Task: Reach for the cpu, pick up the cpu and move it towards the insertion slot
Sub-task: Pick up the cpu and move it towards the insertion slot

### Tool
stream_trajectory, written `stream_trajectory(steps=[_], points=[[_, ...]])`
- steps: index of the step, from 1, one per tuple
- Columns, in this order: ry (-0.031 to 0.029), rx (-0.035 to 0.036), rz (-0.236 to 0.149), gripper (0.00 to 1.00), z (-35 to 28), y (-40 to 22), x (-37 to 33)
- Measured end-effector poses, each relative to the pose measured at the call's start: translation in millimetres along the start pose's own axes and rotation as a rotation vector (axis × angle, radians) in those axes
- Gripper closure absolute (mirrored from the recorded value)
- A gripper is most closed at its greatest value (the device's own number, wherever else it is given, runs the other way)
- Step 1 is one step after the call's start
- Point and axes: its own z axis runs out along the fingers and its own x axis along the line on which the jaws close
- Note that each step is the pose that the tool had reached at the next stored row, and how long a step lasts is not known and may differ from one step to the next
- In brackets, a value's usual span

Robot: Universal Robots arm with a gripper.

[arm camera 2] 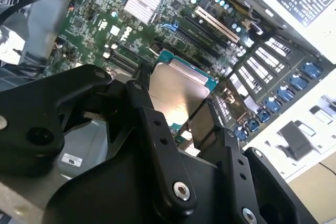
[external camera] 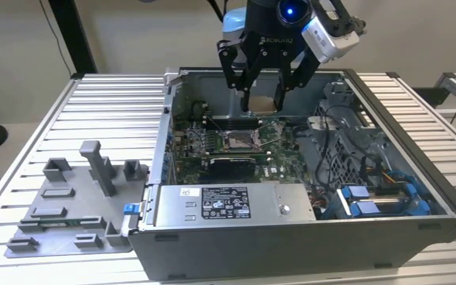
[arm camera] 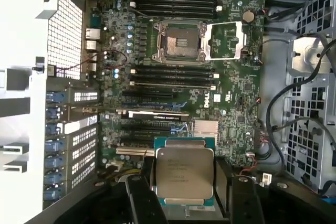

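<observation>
A robot hand (external camera: 261,89) hangs above an open computer case (external camera: 418,178) on a slatted table (external camera: 109,107), its two fingers clamped on the edges of the cpu (arm camera: 184,172), leaving the silvery face and underside clear for seating. The slot (arm camera: 180,42) lies ahead of the hand and below it, frame open, on the green motherboard (arm camera: 231,93).

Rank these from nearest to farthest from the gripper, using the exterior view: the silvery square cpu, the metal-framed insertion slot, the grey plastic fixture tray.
1. The silvery square cpu: held between the fingers of the gripper, above the case.
2. The metal-framed insertion slot: on the green motherboard, below the gripper.
3. The grey plastic fixture tray: outside the case, toward the exterior view's left.
</observation>
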Motion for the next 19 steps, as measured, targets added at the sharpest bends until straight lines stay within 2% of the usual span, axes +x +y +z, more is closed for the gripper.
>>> stream_trajectory(steps=[5, 14, 19], points=[[-0.0001, 0.0001, 0.0, 1.0, 0.4, 10.1, -0.2], [0.0, 0.0, 0.0, 1.0, 2.1, 42.8, -0.8], [0.0001, 0.0002, 0.0, 1.0, 3.3, 58.7, -1.2]])
